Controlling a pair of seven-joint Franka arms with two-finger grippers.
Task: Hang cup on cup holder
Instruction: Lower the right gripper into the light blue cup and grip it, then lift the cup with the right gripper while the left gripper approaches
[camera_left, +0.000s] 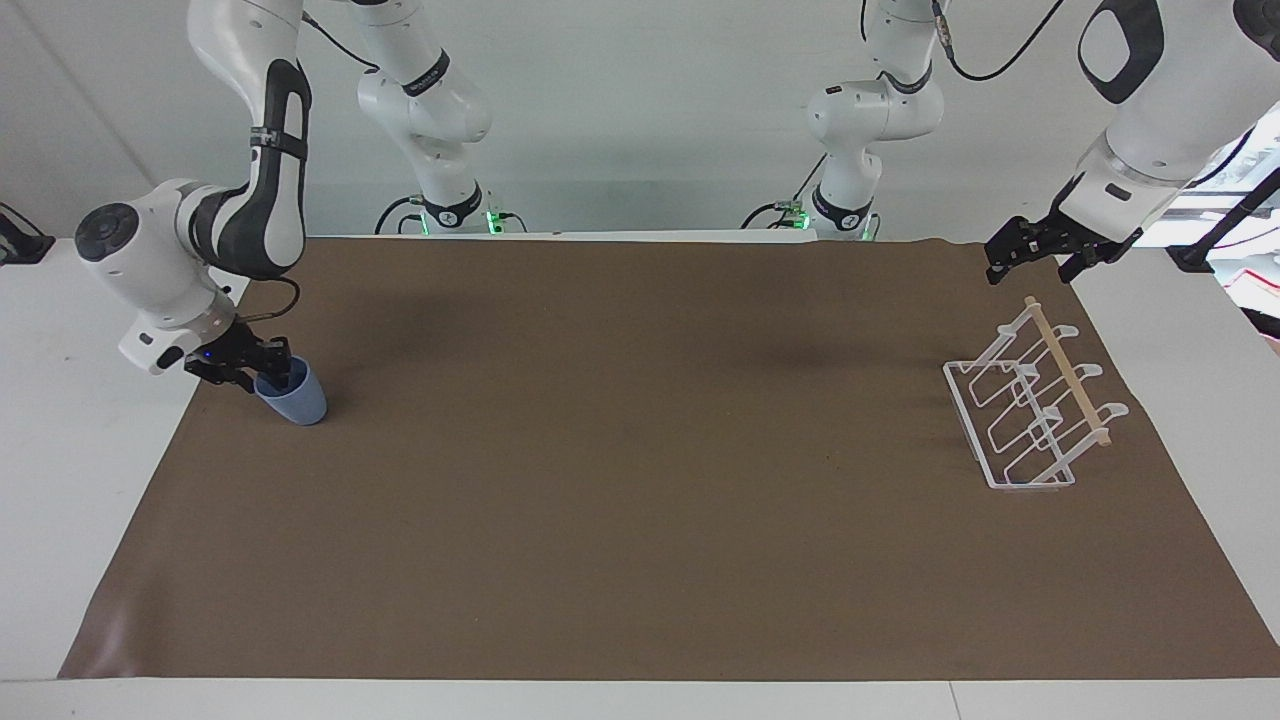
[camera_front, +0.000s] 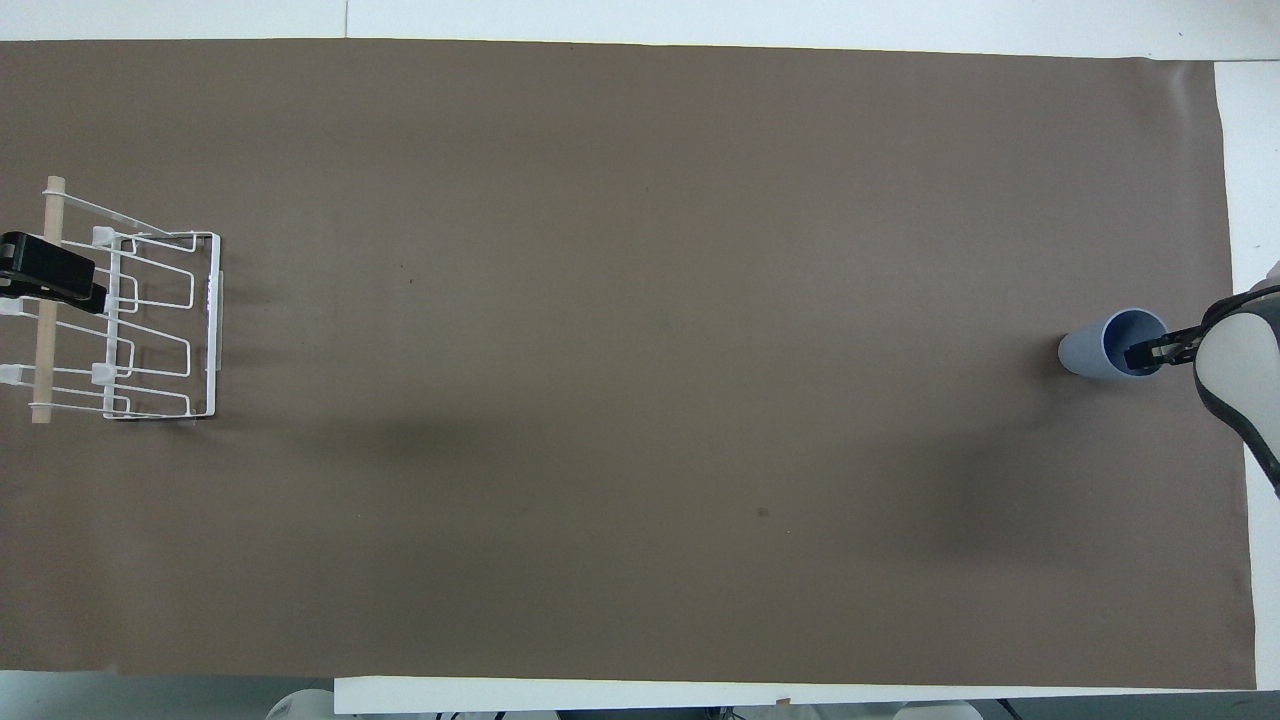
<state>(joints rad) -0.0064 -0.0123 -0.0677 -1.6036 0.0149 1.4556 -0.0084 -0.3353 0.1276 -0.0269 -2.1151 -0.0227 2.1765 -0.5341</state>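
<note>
Facing view: light-blue cup (camera_left: 295, 397) upright on the brown mat (camera_left: 640, 500) at the right arm's end; right gripper (camera_left: 252, 377) at its rim, one finger inside, the grip not discernible. White wire cup holder (camera_left: 1030, 405) stands at the left arm's end; left gripper (camera_left: 1035, 258) hangs above it, fingers parted.

Overhead view: right gripper (camera_front: 1150, 354) overlaps the cup (camera_front: 1090, 350); left gripper (camera_front: 50, 278) covers the cup holder's (camera_front: 150, 325) wooden rod (camera_front: 45, 340).

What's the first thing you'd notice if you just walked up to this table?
Probably the right pincer dipping into the rim of the little blue cup, which stands on the brown mat at the right arm's end of the table. Next, the white cup holder at the left arm's end, with the left pincer waiting above it.
</note>
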